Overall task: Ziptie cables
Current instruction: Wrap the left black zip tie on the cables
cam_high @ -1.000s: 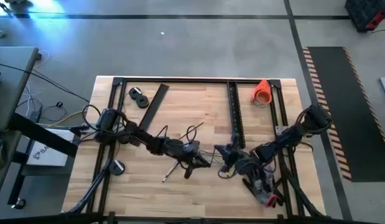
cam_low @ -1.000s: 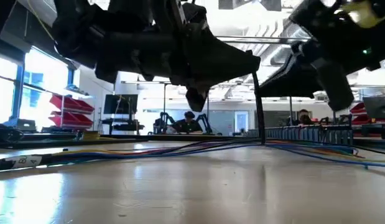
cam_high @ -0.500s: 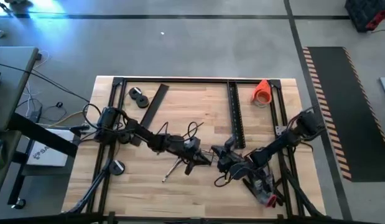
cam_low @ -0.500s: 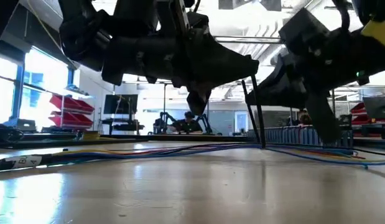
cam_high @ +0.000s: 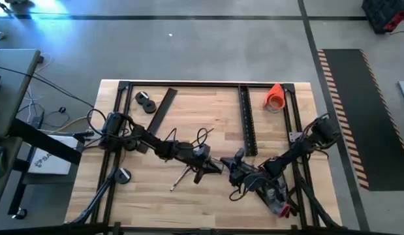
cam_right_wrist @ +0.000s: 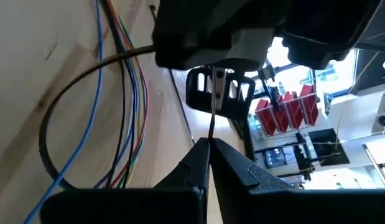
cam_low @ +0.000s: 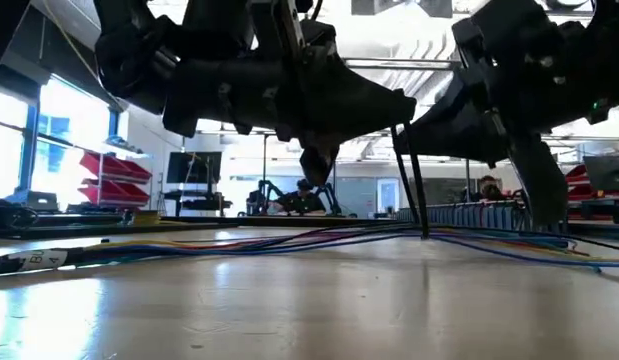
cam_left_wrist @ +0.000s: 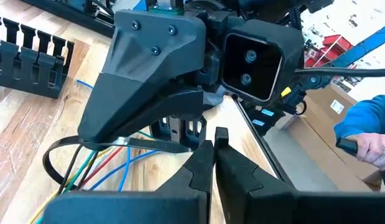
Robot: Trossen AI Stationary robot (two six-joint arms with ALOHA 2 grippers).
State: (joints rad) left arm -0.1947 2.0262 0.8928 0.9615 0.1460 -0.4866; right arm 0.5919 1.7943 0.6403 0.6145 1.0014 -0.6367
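The cables (cam_right_wrist: 127, 93), thin blue, green, red and dark wires, lie along the wood at mid-table (cam_low: 289, 240). A black ziptie (cam_right_wrist: 49, 134) loops around them, seen too in the left wrist view (cam_left_wrist: 52, 163). My left gripper (cam_high: 212, 168) and my right gripper (cam_high: 235, 171) face each other closely above the cables, both shut on the ziptie. Loose wire loops (cam_high: 202, 138) lie just beyond the left gripper. My left gripper pinches the ziptie's strap (cam_left_wrist: 180, 147) between its fingertips where the loop closes, coming from the table's left. The loop hangs below around the wires. My right gripper pinches the ziptie's thin free tail (cam_right_wrist: 211, 127) at its fingertips, coming from the table's right. The tail runs straight from its fingers to the left gripper.
Long black perforated strips lie on the table (cam_high: 247, 121) (cam_high: 164, 108). An orange cone (cam_high: 275, 96) stands at the far right, black round parts (cam_high: 145, 101) at the far left. A person's hand in a blue sleeve (cam_left_wrist: 366, 140) shows beyond the table.
My right gripper has shifted slightly toward the table's near edge and closer to my left gripper, and it has turned. The ziptie's loop, seen as a single strand a few seconds ago in the low view, now shows two strands. My left gripper has barely moved.
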